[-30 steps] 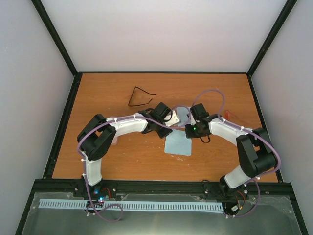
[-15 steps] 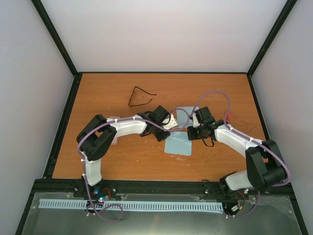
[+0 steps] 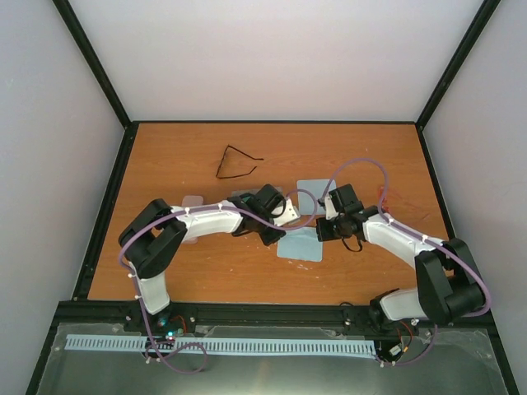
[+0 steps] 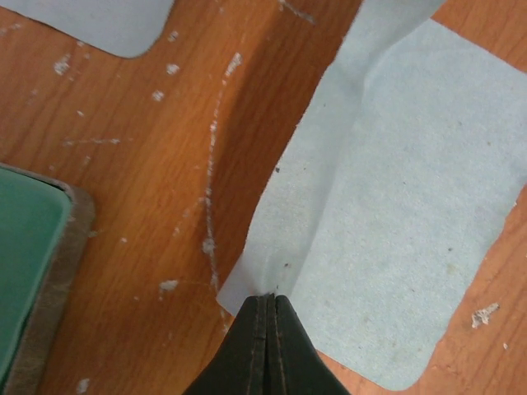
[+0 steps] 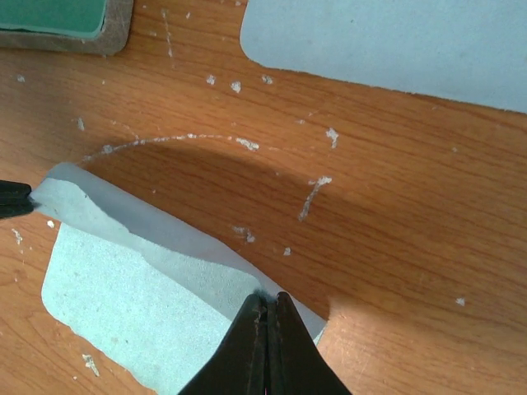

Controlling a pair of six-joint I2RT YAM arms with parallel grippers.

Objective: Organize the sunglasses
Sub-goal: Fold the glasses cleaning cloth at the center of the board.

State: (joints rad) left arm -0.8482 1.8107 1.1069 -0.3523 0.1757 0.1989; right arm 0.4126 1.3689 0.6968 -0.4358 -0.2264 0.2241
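The sunglasses [image 3: 237,162], a thin black outline, lie on the table at the back left, away from both grippers. A light-blue cloth [image 3: 300,245] lies in the middle with its far edge lifted and folded over. My left gripper [image 3: 293,217] is shut on the cloth's left far corner; in the left wrist view the gripper [image 4: 270,298] pinches the cloth [image 4: 395,214]. My right gripper [image 3: 322,225] is shut on the right far corner; in the right wrist view the gripper [image 5: 266,298] pinches the cloth [image 5: 132,304].
A second light-blue cloth [image 3: 311,189] lies flat just behind the grippers, also in the wrist views [image 4: 99,20] [image 5: 387,41]. A green-lined grey case [image 4: 33,247] lies left of the held cloth. A pale case [image 3: 193,202] lies under the left arm. A pink object [image 3: 391,196] lies at the right.
Both grippers have moved toward the near edge, drawing the cloth's far edge back over itself. The second cloth behind them has come into full view.
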